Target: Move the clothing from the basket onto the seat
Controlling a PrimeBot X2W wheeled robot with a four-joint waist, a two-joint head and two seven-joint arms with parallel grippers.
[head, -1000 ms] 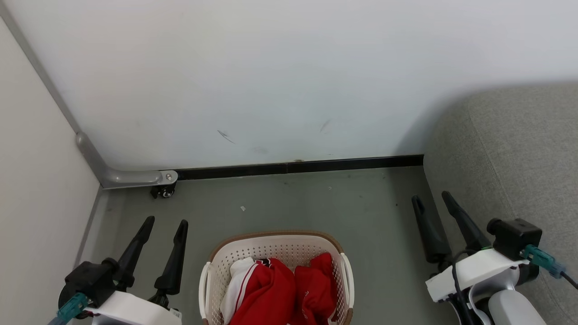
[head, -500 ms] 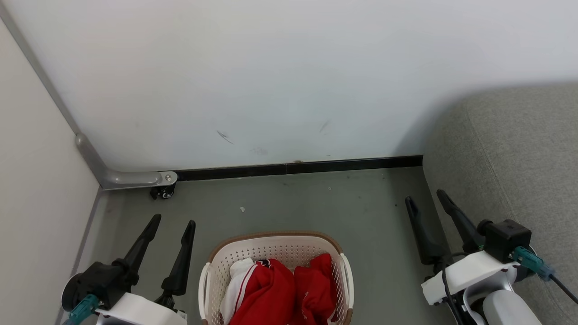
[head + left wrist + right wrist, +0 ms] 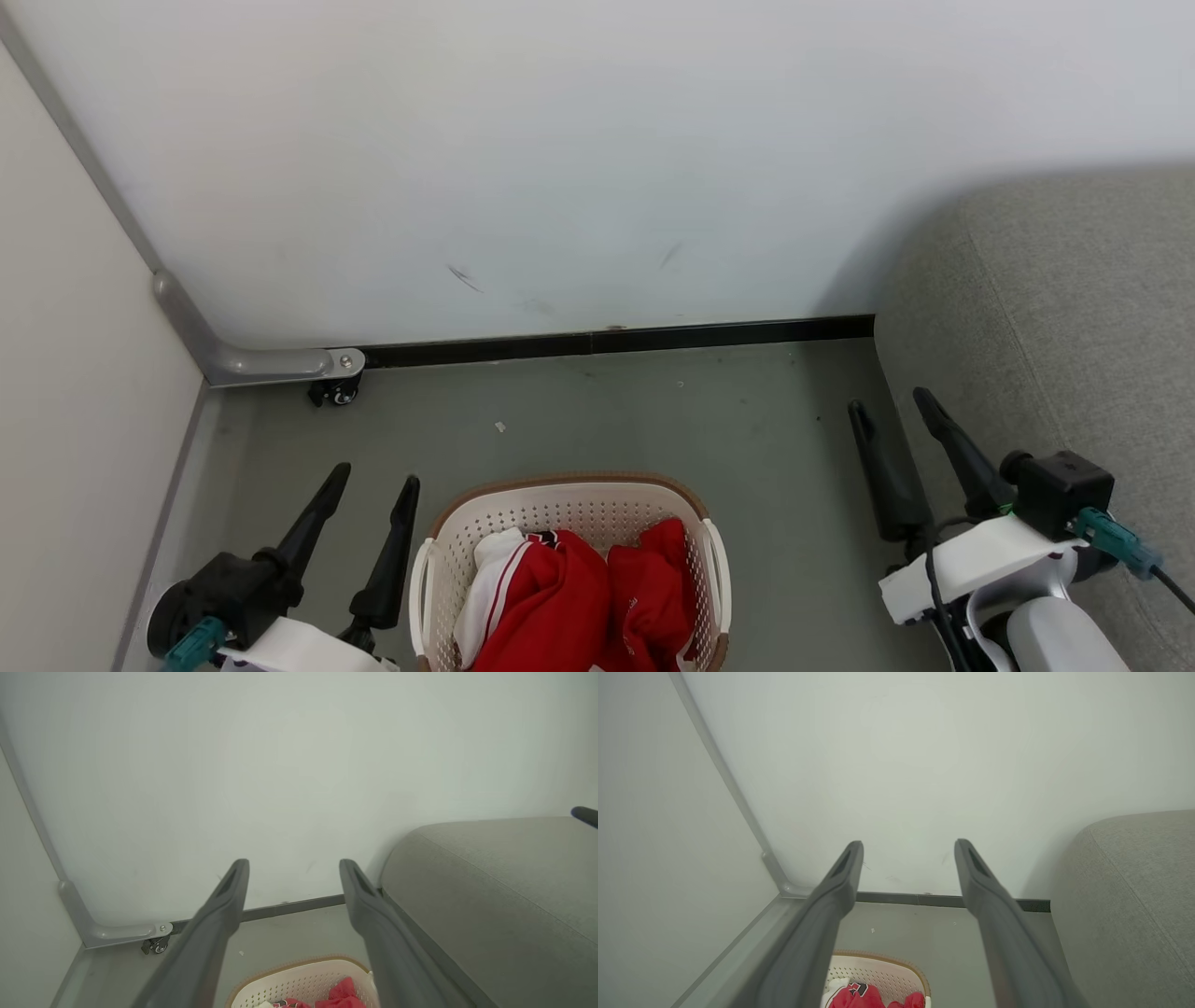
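Clothing (image 3: 579, 597) heaped in basket (image 3: 560, 483) on floor (image 3: 653, 411), flanked by left tool (image 3: 375, 474) and right tool (image 3: 887, 401), both splayed, empty; seat (image 3: 1074, 308) close right, caster (image 3: 331, 392) by wall behind.

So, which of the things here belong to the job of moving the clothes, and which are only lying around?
Belong to the job:
red clothing, lying in the cream basket
grey seat, at the right

Only lying about:
caster wheel under the metal frame foot
white scrap on the floor
black skirting strip along the wall
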